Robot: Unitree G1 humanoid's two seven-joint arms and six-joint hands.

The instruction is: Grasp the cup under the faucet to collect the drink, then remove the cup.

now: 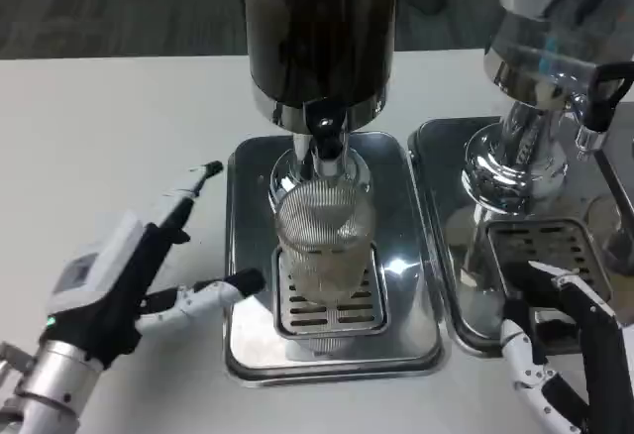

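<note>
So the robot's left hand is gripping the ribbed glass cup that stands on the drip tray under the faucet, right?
Not quite. In the head view the left hand is open beside the cup, its fingers apart and clear of it. The cup does stand on the drip tray under the faucet.

Bright even overhead light, glare on steel tray (396, 268), soft overall blur
</note>
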